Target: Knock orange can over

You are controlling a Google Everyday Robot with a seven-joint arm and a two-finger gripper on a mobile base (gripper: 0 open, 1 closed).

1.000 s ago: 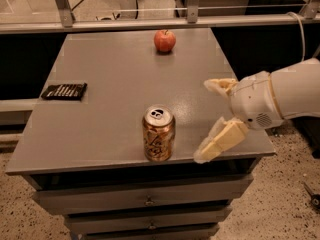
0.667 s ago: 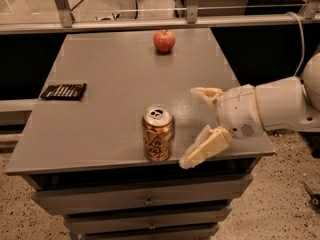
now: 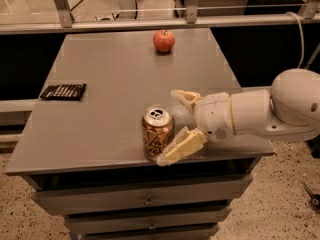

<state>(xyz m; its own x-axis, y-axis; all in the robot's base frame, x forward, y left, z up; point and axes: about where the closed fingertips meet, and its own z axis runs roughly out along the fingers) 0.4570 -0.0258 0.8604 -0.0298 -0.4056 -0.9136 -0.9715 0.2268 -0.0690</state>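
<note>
Small orange-gold aluminium drink can (image 3: 158, 134) upright nr near edge of grey table (image 3: 95, 129). Cream two-finger gripper (image 3: 172, 126) just right of can, spread wide, holding nothing. Round red apple (image 3: 164, 40) far side.

The gripper (image 3: 172, 127) reaches in from the right above the grey table's (image 3: 100, 129) front edge, fingers spread wide. The orange can (image 3: 157, 134) stands upright just left of it; a red apple (image 3: 164, 40) sits well beyond.

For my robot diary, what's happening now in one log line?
end effector: open, beside orange can | can: upright, not knocked | apple: far edge
</note>
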